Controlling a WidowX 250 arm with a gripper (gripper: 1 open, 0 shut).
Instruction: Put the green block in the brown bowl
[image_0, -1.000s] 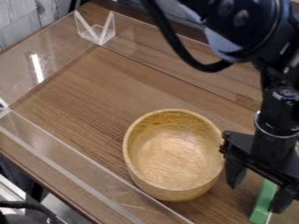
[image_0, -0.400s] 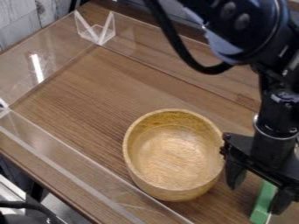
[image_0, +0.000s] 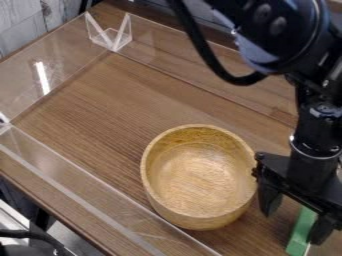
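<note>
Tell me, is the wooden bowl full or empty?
Empty. The brown bowl shows only bare wood inside, and the green block is outside it on the table, under the open gripper.

One black arm reaches in from the top right, its hand (image_0: 299, 207) pointing straight down at the lower right.

The arm's bulky, rounded upper links fill the top right corner, with a dark cable looping beneath them. From there a slimmer cylindrical wrist section drops vertically along the right edge and ends in a boxy hand body. Two dark fingers (image_0: 269, 194) hang from that body, one on the left and one on the right, set well apart with a clear gap between them, so the hand stands wide open. The fingertips sit low, close to the bench surface.
</note>
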